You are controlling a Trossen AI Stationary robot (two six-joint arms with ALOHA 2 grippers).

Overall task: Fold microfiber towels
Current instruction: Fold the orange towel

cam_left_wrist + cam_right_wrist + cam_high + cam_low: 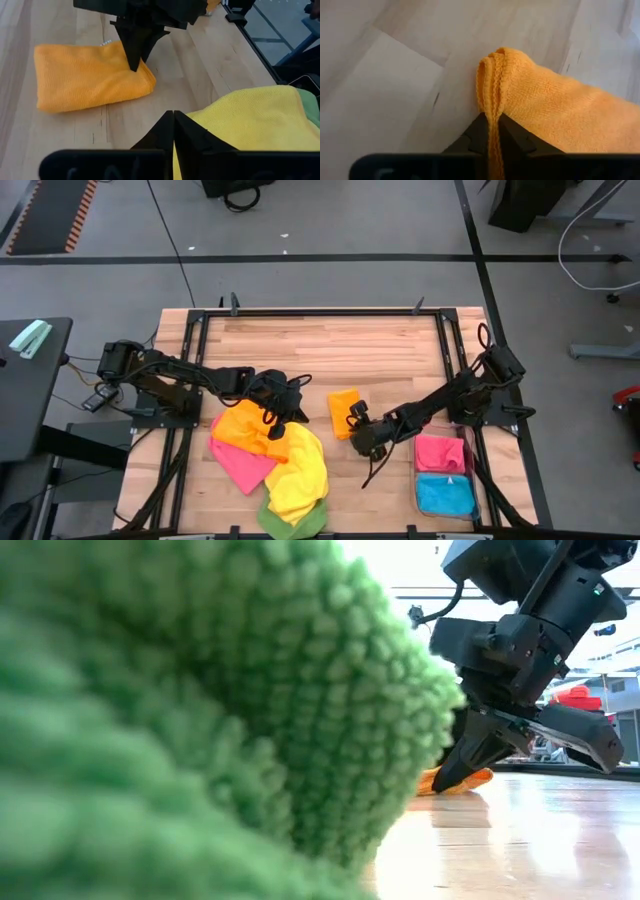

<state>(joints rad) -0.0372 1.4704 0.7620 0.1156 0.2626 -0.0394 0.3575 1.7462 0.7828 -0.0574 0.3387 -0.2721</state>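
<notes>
A folded orange towel [342, 410] lies on the wooden table near its middle. My right gripper [492, 126] is shut on that towel's near right corner, and it also shows in the left wrist view [136, 64] and the low view [462, 772]. To the left is a loose pile: an orange towel [245, 428], a pink towel [240, 465], a yellow towel [300, 470] and a green towel [290, 525], overlapping each other. My left gripper [173, 125] hovers shut above the pile's far right part with nothing between its fingers. My right gripper pinches the folded orange towel's stacked hemmed edges [492, 107] between its two fingers, at the corner nearest the arm. Several layers run between the fingers. The fingers [131, 52] come slanting down from the table's right. The rest of the towel lies flat on the table.
A clear bin [417, 480] at the near right holds a folded pink towel [440, 452] and a folded blue one [445, 495]. A black frame [320, 312] runs around the table. Bare wood lies beyond the towels and between pile and bin.
</notes>
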